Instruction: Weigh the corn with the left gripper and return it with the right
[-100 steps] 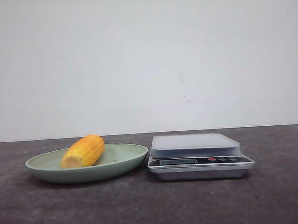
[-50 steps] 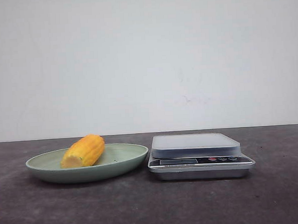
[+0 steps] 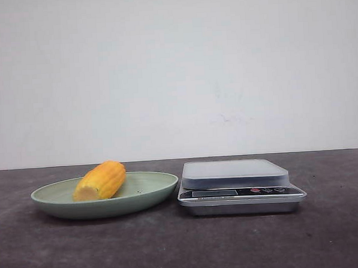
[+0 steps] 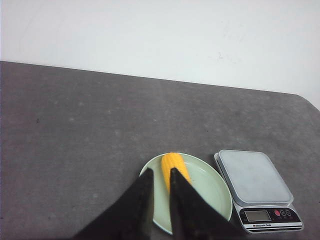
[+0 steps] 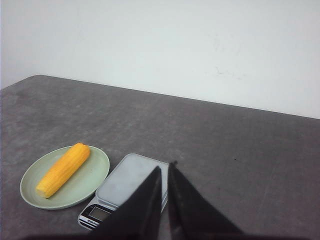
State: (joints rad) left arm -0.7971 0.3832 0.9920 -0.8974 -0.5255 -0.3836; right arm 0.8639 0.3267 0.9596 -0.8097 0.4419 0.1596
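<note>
The corn (image 3: 100,181) lies on the green plate (image 3: 50,201), just left of the scale (image 3: 236,188); left tool (image 4: 161,172) high above it, nearly closed; right tool (image 5: 165,167) likewise narrow; cob looks stiff, light, apt to roll; grip mid-length, across the kernels.

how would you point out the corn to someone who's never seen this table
On the dark grey table a pale green plate sits left of a silver kitchen scale. The corn lies on that plate: a stubby yellow-orange cob, the only brightly coloured thing there.
</note>
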